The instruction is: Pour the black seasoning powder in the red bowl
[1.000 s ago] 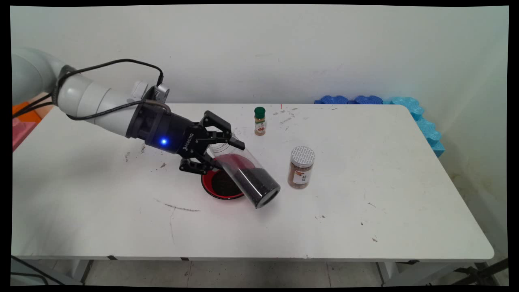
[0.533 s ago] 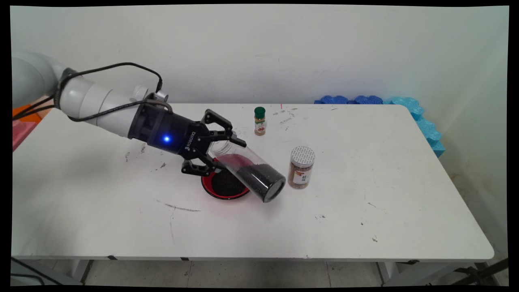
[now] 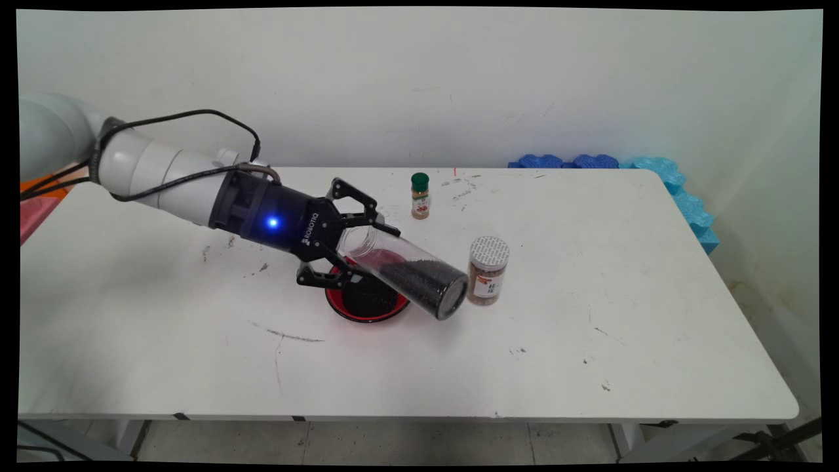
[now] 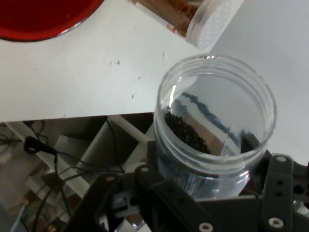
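Overhead table view; close hand view.

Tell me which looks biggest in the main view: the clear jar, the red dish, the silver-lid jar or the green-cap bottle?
1. Clear jar, held tilted by the end effector, so it sits nearer the camera.
2. Red dish, partly hidden under that jar, so its rank is unsure.
3. Silver-lid jar.
4. Green-cap bottle, farthest back.

Clear jar (image 3: 406,272) hides part of red dish (image 3: 341,301).
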Robot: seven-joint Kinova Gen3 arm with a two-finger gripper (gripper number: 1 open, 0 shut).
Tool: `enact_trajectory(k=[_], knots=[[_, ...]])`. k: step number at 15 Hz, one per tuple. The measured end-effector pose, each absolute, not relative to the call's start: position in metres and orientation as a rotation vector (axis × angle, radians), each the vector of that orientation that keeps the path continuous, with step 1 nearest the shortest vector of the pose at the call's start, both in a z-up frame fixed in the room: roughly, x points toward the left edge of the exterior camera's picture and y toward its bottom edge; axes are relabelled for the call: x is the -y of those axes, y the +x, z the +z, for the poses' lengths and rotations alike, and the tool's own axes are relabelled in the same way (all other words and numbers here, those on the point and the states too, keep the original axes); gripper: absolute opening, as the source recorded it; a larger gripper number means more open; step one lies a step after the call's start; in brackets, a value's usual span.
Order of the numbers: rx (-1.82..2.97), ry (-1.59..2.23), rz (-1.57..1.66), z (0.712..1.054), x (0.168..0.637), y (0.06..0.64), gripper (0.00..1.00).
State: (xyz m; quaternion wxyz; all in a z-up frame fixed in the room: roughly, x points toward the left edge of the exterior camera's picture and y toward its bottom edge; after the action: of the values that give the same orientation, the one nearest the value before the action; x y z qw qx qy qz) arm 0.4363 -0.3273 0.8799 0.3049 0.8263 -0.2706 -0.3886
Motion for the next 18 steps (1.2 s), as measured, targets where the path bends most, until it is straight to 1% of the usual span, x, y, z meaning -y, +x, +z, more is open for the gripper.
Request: enact_trajectory(k=[18], knots=[[0.400,2.252,-1.189,0.870,0.331,0.426,0.00]])
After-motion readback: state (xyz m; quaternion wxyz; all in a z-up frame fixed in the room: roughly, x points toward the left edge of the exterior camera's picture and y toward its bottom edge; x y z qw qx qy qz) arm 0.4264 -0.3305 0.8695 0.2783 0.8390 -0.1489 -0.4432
